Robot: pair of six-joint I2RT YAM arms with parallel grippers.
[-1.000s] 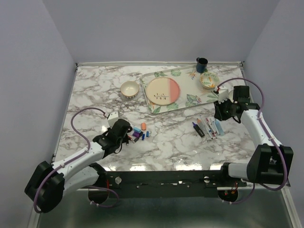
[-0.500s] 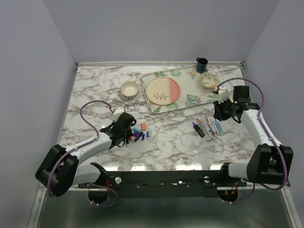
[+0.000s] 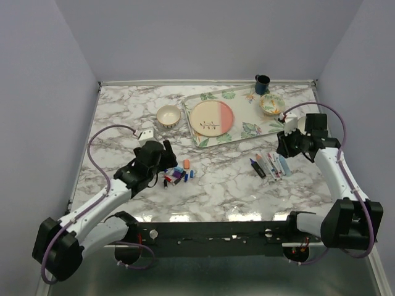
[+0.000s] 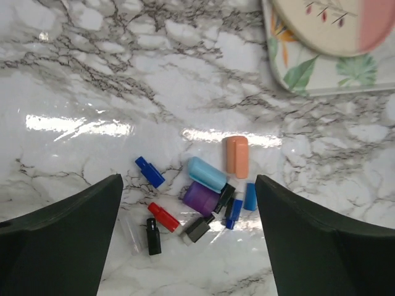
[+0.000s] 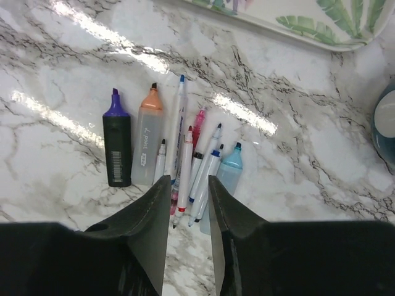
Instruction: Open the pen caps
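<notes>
Surface: marble table, pale lilac walls behind, tray at the far right.
Top view, caps: the caps lie in a loose heap on the table, left of centre and towards the near side.
Top view, left gripper: the left gripper hangs just far-left of the heap and is the nearer arm to it.
Top view, pens: the pens lie in a row at the right, well apart from the caps, long axes roughly near to far.
Top view, right gripper: the right gripper sits just past the row's far-right end and is the nearer arm for the pens.
Left wrist, jaws: spread wide, nothing between them, with the heap below the gap.
Left wrist, extra: it tells apart the orange cap, light blue cap, purple cap and red cap; the top view shows only specks.
Right wrist, jaws: a narrow gap, gripping nothing, with the pens on the table seen through it.
Right wrist, axis: barrels run up the view, so the fingers would close across them.
Right wrist, extra: the tips look bare, such as the purple wedge on the black marker; the top view is too small to tell.
Judgement: little seems left to open; any capped pen would fall to the right arm.
</notes>
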